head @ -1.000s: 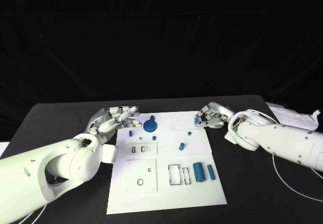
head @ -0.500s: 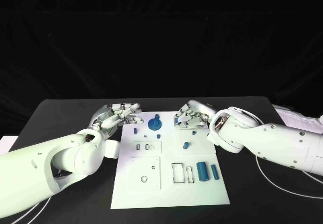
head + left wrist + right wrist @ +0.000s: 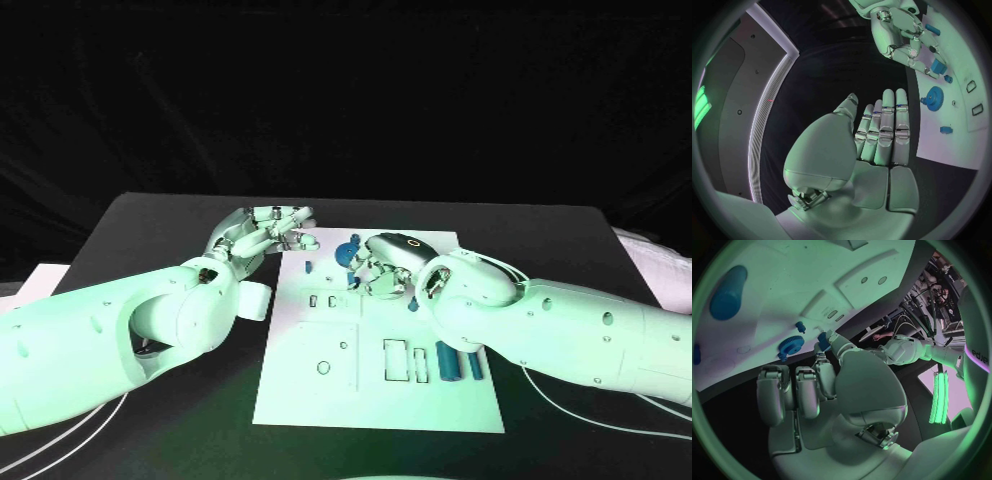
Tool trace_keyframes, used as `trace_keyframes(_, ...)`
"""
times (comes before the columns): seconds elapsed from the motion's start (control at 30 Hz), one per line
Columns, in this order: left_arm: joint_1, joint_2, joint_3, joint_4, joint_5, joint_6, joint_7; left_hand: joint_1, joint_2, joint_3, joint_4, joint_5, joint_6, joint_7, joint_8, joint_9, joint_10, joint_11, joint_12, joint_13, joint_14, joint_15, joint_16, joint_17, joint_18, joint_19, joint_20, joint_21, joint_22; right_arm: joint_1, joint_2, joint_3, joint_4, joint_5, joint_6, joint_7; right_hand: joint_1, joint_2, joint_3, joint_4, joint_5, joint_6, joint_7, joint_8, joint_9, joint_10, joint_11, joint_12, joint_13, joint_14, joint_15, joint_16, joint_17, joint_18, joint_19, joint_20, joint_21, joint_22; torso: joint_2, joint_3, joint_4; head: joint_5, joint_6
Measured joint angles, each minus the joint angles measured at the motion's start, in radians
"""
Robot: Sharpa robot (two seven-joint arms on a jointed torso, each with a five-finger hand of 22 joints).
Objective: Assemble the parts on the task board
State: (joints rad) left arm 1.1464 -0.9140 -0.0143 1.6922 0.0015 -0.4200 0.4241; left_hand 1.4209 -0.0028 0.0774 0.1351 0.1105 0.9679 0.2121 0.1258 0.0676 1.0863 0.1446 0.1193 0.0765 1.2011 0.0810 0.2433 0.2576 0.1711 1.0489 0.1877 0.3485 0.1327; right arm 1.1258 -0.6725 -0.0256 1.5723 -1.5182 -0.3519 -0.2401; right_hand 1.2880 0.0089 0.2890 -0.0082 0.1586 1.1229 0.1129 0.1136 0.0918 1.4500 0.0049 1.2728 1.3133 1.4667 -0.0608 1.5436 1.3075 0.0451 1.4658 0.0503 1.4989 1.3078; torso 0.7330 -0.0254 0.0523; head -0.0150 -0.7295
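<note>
The white task board lies mid-table. My right hand hovers over its far middle, pinching a small blue part at its fingertips, right beside the blue gear. The same part sits under the right hand in the left wrist view, close to the gear. My left hand is at the board's far left corner, off the plate; its fingers lie straight and together, holding nothing. Two blue cylinders lie at the board's near right.
Rectangular recesses and small slots mark the board's middle. Another small blue part lies near the gear, and one more beside it. White cables trail over the table's near left. The right forearm covers the board's right edge.
The camera has shifted. My right hand has moved left across the board's far edge with the small blue part, up beside the gear. The left hand has stayed at its corner.
</note>
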Motion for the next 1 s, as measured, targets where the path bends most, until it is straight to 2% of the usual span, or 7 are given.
trace_keyframes(0.13,0.000,0.000,0.000,0.003,0.000,0.000,0.000,0.000,0.000,0.000,0.000,0.000,0.000,0.000,0.000,0.000,0.000,0.000,0.000,0.000,0.000,0.000,0.000,0.000,0.000,0.000,0.000,0.000,0.000,-0.012,0.017,-0.003,-0.003,-0.033,0.005,-0.020,0.000,0.000,0.000,0.000,0.000,0.000,0.000,0.000,0.000,0.000,0.000,0.000,0.000,0.000,0.000,0.000,0.000,0.000,0.000,0.000,0.000,0.000,0.000,-0.0006,-0.0001,0.010,-0.006)
trace_keyframes(0.27,0.000,0.001,0.000,0.005,0.001,0.000,0.000,0.000,0.000,0.000,0.000,0.000,0.000,0.000,0.000,0.000,0.000,0.000,0.000,0.000,0.000,0.000,0.000,0.000,0.000,0.000,0.000,0.000,0.000,-0.022,0.031,-0.005,-0.008,-0.053,0.012,-0.035,0.000,0.000,0.000,0.000,-0.001,0.000,-0.001,0.000,0.000,0.000,0.000,0.000,0.000,0.000,0.000,0.000,0.000,0.000,0.000,0.000,0.000,0.000,0.000,0.0004,-0.0011,0.016,-0.010)
trace_keyframes(0.5,0.000,0.002,0.000,0.006,0.001,0.001,0.000,0.000,0.000,0.000,0.000,0.000,0.000,0.000,0.000,0.000,0.000,0.000,0.000,0.000,0.000,0.000,0.000,0.000,0.000,0.000,0.000,0.000,0.000,-0.037,0.049,-0.009,-0.018,-0.077,0.029,-0.053,-0.001,-0.001,0.000,0.000,0.003,-0.002,-0.002,0.000,0.000,0.000,0.000,0.000,-0.001,0.000,0.000,0.000,0.000,0.000,0.000,0.000,0.000,0.000,0.001,0.0021,-0.0022,0.019,-0.015)
trace_keyframes(1.0,0.000,0.003,0.000,0.006,0.001,0.002,-0.001,0.000,0.000,0.000,0.000,0.000,0.000,0.000,0.000,0.000,0.000,0.000,0.000,0.000,0.000,0.000,0.000,0.000,0.000,0.000,0.000,0.000,0.000,-0.042,0.059,-0.008,-0.022,-0.097,0.048,-0.063,-0.013,-0.014,0.007,-0.004,0.003,-0.006,-0.006,0.000,0.001,-0.005,0.006,-0.013,-0.005,0.000,0.000,-0.004,0.000,0.000,0.000,0.000,-0.008,0.000,0.000,0.0025,-0.0027,0.024,-0.023)
